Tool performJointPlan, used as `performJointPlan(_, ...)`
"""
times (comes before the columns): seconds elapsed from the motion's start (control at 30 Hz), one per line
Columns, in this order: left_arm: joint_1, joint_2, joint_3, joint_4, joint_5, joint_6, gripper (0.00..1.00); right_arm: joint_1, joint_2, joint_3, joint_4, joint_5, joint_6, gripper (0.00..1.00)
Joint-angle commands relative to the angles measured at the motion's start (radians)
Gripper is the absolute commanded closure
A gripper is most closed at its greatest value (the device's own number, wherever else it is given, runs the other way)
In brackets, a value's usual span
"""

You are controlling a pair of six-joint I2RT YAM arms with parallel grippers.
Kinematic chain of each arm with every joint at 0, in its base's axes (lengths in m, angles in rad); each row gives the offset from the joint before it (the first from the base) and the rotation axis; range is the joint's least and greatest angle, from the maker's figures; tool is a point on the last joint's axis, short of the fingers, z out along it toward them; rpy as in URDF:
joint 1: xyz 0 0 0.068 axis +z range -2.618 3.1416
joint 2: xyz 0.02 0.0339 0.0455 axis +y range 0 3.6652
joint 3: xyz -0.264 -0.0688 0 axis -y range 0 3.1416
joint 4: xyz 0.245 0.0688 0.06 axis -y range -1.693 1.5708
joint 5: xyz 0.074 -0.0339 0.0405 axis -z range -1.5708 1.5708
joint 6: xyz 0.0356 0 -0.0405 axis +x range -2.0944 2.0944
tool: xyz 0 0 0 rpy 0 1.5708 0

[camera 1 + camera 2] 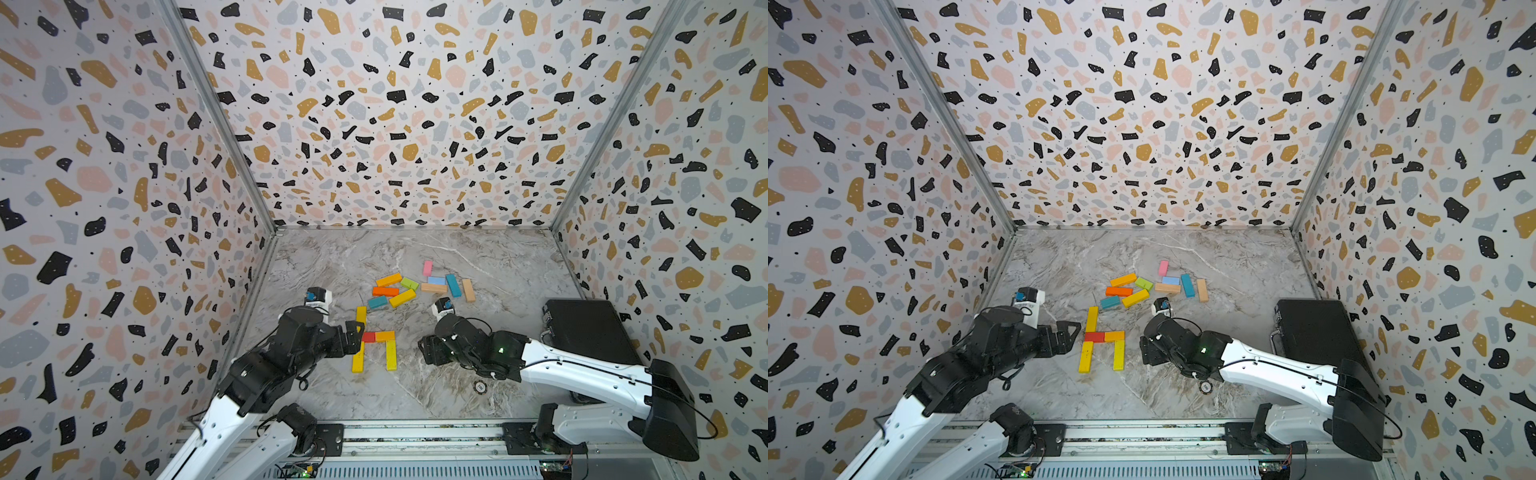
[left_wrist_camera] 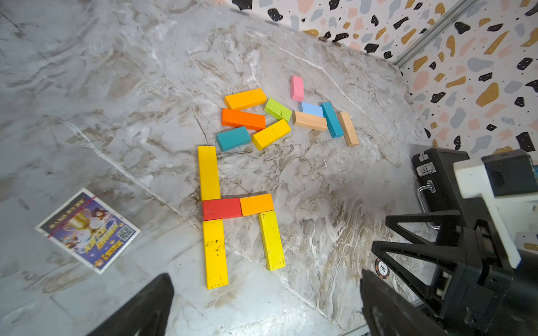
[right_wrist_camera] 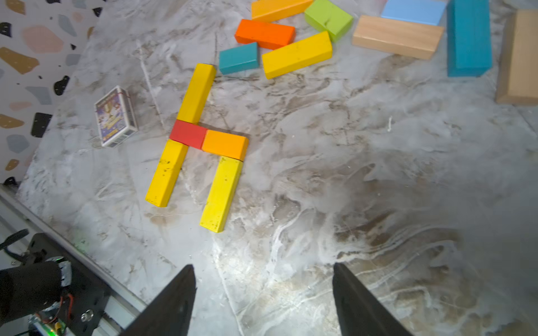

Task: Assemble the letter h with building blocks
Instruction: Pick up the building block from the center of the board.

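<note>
Both empty: left claw wide, right claw parted. Five building blocks form an h at lower centre.

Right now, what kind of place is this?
Probably a robot test booth, not a home: a left arm and right arm mounted on a metal rail, speckled panel walls boxing in a marble-look table, and building blocks laid out.
</note>
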Motion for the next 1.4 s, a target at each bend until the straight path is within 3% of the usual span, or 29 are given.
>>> performJointPlan(0.0, 0.003, 0.089, 0.009, 0.154, 0.039, -0.043, 0.08, -0.085, 0.012, -0.007, -0.005, -0.102, -0.064, 0.29)
performJointPlan(0.17, 0.004, 0.138, 0.024, 0.192, 0.043, -0.063, 0.06, -0.112, 0.196, 0.078, -0.007, -0.136, -0.113, 0.28)
performJointPlan(0.3, 0.004, 0.100, 0.047, 0.157, 0.008, -0.050, 0.00, -0.113, 0.315, 0.128, 0.039, -0.146, -0.141, 0.27)
performJointPlan(0.7, 0.004, -0.010, 0.108, 0.010, -0.072, 0.033, 0.01, -0.112, 0.540, 0.284, 0.041, -0.083, -0.194, 0.27)
performJointPlan(1.37, 0.004, -0.030, 0.090, -0.001, -0.094, 0.073, 0.01, -0.097, 0.668, 0.383, 0.010, -0.078, -0.216, 0.28)
